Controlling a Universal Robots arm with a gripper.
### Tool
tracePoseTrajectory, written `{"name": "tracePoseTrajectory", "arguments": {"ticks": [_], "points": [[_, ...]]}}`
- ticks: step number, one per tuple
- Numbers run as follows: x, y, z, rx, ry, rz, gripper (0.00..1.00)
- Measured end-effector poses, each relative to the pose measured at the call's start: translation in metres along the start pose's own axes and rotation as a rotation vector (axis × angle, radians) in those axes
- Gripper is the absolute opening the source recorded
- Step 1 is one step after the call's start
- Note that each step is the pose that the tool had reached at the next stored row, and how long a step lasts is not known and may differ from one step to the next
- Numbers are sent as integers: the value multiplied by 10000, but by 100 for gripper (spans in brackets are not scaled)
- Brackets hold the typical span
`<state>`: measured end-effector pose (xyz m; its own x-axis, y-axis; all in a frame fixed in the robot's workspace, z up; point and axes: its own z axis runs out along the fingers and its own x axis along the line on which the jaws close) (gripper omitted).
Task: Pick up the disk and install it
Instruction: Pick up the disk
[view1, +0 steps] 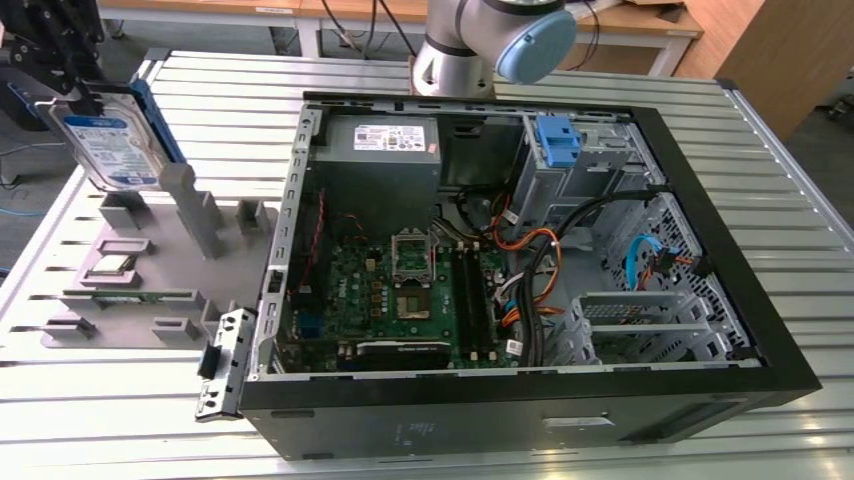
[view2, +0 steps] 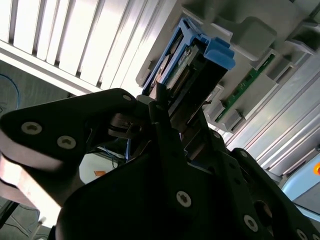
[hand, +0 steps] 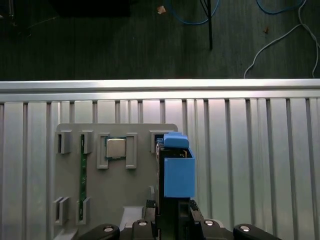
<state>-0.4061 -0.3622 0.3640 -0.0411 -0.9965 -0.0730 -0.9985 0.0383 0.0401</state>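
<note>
The disk (view1: 118, 150) hangs clamped in your gripper (view1: 74, 95) above the grey holder (view1: 160, 268). Pick-up looks done; install calls for a steady carry to the case (view1: 534, 398) at three o'clock.

Silver arm (view1: 447, 60) with pale-blue cap (view1: 537, 45); black, screw-studded tool (view2: 175, 115).

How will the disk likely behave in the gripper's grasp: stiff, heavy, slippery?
Probably stiff: the disk hangs flat from the gripper, with no sag. Its silver metal face suggests it's heavy for its size. The smooth blue bracket may be slippery.
</note>
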Motion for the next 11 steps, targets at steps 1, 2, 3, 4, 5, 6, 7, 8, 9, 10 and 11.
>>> {"name": "tracePoseTrajectory", "arguments": {"ticks": [1,2,3,4,5,6,7,8,9,10,11], "points": [[-2,1,-24,1,0,0,35],[-4,2,-48,1,-1,0,35],[-5,3,-75,1,0,-1,35],[-7,4,-100,0,0,0,35],[-9,5,-126,1,0,0,35],[-11,6,-153,1,-1,-1,35],[-13,7,-181,1,0,0,35],[-15,8,-209,0,0,0,35],[-17,9,-237,1,-1,0,35],[-20,11,-270,1,0,0,35],[-22,12,-300,1,0,0,35]]}}
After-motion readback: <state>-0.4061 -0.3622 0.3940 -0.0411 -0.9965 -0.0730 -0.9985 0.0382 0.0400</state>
